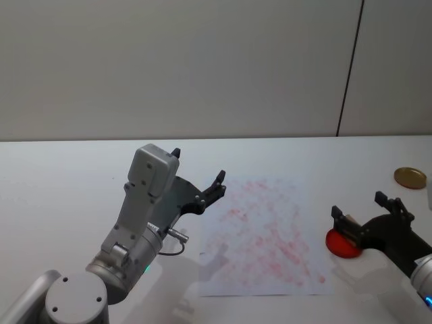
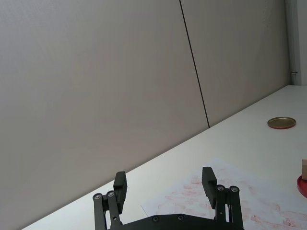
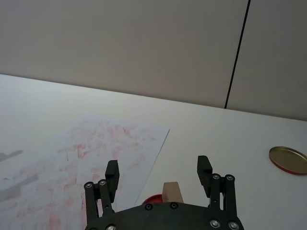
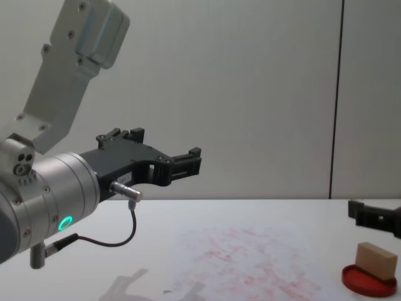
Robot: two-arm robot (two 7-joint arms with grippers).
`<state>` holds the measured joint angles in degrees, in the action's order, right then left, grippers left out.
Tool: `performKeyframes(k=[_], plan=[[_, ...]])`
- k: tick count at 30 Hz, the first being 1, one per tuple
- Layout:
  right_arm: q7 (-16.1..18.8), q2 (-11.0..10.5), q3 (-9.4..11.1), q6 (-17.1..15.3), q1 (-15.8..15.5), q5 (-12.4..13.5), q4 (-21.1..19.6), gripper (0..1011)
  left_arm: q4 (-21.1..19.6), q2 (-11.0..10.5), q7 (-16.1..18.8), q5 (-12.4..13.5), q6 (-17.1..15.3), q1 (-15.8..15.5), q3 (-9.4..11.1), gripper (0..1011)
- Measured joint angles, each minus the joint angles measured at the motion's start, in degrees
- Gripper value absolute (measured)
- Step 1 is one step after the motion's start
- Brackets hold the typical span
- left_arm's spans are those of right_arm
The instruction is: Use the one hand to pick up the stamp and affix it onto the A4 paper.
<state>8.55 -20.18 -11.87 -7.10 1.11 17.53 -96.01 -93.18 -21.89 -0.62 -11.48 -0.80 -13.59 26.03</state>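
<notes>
Left gripper (image 1: 198, 166), fingers apart, hangs raised at paper's (image 1: 270, 236) left edge; right gripper (image 1: 358, 206), fingers apart, just above stamp (image 4: 376, 260) on pad (image 4: 368, 280).

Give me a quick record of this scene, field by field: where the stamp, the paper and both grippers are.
stamp: sitting on the red ink pad, right of the paper
A4 paper: flat on the table, covered in faint red marks
right gripper: jaws open, just above the stamp, not gripping it
left gripper: raised off the table by the paper's left edge, jaws open, holding nothing
gold lid: lying at the table's far right
task stage: stamp not yet picked up
</notes>
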Motion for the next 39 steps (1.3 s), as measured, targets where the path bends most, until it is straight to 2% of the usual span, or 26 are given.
performKeyframes(k=[26, 31, 39], plan=[[4.06, 1.03, -0.25, -2.79, 3.34, -0.87, 8.09, 1001, 0.00, 0.00, 0.00, 0.00, 0.00, 0.00, 0.00, 993], [4.44, 1.18, -0.28, -3.02, 3.77, -0.94, 9.11, 922, 0.00, 0.00, 0.00, 0.00, 0.00, 0.00, 0.00, 993], [4.72, 1.34, -0.26, -3.00, 4.18, -0.96, 10.46, 675, 0.00, 0.00, 0.00, 0.00, 0.00, 0.00, 0.00, 993]])
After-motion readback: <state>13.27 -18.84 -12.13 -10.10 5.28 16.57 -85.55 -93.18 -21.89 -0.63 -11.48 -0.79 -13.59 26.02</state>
